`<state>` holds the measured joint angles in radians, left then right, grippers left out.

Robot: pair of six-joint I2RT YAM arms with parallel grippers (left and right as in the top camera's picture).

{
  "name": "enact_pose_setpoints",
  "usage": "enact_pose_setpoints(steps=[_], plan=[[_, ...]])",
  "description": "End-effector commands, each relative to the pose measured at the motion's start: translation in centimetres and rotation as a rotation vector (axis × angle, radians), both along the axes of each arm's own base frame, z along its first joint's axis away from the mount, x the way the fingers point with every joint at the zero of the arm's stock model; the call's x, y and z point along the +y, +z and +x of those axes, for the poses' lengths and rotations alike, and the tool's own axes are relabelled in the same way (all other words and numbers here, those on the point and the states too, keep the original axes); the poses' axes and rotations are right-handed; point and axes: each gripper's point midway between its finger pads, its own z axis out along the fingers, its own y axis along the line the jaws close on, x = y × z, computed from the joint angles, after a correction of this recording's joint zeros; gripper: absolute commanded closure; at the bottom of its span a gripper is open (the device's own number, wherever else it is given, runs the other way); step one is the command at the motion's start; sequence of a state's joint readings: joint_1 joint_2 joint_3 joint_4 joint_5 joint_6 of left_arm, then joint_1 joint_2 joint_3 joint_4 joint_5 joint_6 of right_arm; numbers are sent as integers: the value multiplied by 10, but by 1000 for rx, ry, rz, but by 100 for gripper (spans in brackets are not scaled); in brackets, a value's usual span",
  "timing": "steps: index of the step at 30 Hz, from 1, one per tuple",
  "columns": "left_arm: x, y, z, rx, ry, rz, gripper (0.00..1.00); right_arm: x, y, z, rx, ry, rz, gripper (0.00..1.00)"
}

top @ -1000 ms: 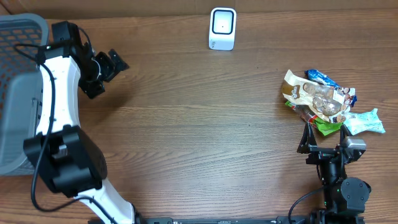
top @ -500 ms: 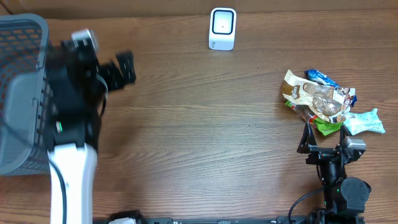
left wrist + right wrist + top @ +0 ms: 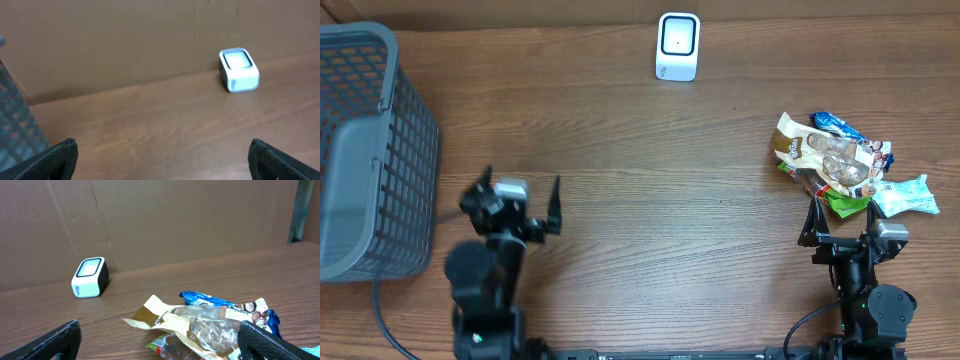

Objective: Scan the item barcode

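The left hand (image 3: 515, 200) and right hand (image 3: 841, 222) sit at the near edge, both spread wide, holding nothing. Just beyond the right hand, snack packets (image 3: 835, 160) lie heaped on the surface (image 3: 650, 220). The basket (image 3: 380, 150) sits to the left. The scanner (image 3: 678, 45) stands at the back, well apart.

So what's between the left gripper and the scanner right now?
Nothing: only bare wooden table runs from the open left gripper to the scanner, clearest in the left wrist view.
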<state>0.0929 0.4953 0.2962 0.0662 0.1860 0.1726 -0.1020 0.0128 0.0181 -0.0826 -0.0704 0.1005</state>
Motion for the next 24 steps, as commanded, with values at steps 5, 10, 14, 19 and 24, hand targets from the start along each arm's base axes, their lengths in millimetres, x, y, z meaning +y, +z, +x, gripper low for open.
enact_pose_setpoints(steps=[5, 10, 14, 19, 24], plan=[[2, -56, -23, -55, 47, 81, 0, 0, -1, 0, -5, 0, -1, 0], [2, -76, -31, 7, 48, 114, 0, 0, -1, 0, -5, 0, -1, 0], [4, -71, -34, -16, 61, 110, 0, 0, -1, 0, -5, 0, -1, 0], [4, -60, -36, -63, 64, 111, 0, 0, -1, 0, -5, 0, -1, 0], [4, -61, -36, -63, 63, 111, 0, 0, -1, 0, -5, 0, -1, 0]])
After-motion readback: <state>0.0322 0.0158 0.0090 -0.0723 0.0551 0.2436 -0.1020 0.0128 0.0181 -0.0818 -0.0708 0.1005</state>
